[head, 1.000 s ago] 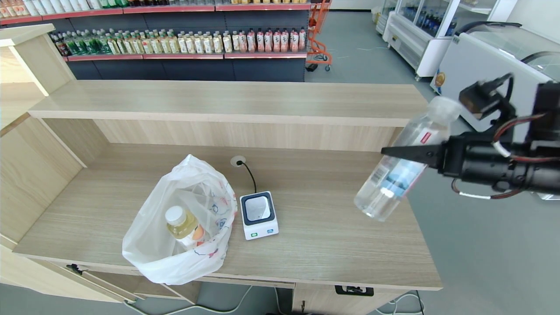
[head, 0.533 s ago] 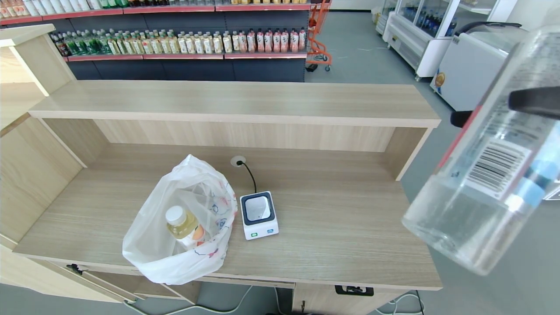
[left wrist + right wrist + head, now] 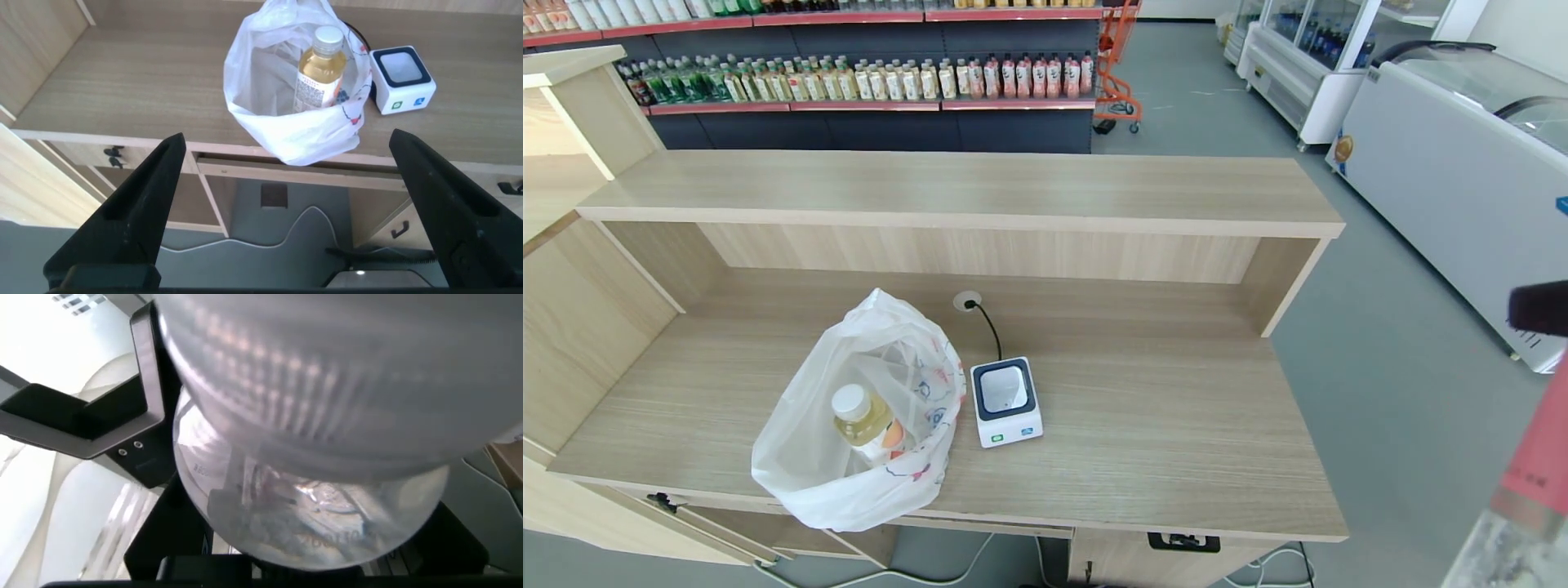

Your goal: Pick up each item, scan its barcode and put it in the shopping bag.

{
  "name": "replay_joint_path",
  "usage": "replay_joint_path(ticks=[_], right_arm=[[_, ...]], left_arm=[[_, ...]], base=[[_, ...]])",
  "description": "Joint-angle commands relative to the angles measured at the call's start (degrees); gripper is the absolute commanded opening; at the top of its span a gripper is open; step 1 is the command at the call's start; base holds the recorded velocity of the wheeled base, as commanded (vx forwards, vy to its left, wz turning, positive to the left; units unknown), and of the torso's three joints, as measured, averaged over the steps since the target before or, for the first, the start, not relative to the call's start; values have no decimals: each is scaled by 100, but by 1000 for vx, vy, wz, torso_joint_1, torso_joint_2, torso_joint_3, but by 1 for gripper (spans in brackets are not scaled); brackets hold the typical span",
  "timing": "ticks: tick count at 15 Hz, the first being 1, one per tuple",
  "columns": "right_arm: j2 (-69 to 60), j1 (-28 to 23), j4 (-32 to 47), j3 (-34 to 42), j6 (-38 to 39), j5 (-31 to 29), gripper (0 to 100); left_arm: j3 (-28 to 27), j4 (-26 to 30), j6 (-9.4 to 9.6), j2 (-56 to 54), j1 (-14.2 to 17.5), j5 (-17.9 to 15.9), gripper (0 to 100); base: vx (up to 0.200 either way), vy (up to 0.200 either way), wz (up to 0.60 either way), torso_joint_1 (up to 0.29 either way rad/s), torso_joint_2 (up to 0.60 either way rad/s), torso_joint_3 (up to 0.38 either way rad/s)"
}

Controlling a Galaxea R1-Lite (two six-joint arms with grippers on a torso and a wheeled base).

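Right gripper (image 3: 310, 486): fingers closed on the body of a clear bottle (image 3: 327, 367), which sits between them, cap toward the wrist camera. In the head view one dark finger (image 3: 1539, 309) crosses above the bottle's red label band (image 3: 1535, 457). The bottle is held in the air off the worktop's (image 3: 1143, 425) front right corner, well apart from everything on the surface.

Left gripper (image 3: 286, 143): fingers (image 3: 122, 220) spread wide, nothing between them, touching nothing. It hangs out past the worktop's front edge, in front of the shopping bag.

Shopping bag (image 3: 800, 474): white plastic, mouth open, standing at the front edge, left of centre, its bottom bulging slightly over that edge. Inside it, a bottle of yellow drink (image 3: 864, 420) with a white cap, about upright.

Scanner (image 3: 1006, 402): white box with a dark window facing up, just beside the bag on its right. Its cable (image 3: 990, 327) runs to a grommet near the back wall.
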Motion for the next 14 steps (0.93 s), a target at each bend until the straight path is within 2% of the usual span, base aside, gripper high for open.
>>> replay_joint_path(ticks=[1, 10, 14], right_arm=[[-95, 241, 11, -52, 66, 4, 0], [-482, 276, 20, 195, 84, -13, 0], [-710, 91, 20, 432, 84, -22, 0]], left_arm=[[0, 0, -2, -2, 0, 0, 100], [0, 0, -2, -2, 0, 0, 100], [0, 0, -2, -2, 0, 0, 100]], base=[[0, 0, 0, 0, 0, 0], [0, 0, 0, 0, 0, 0], [0, 0, 0, 0, 0, 0]])
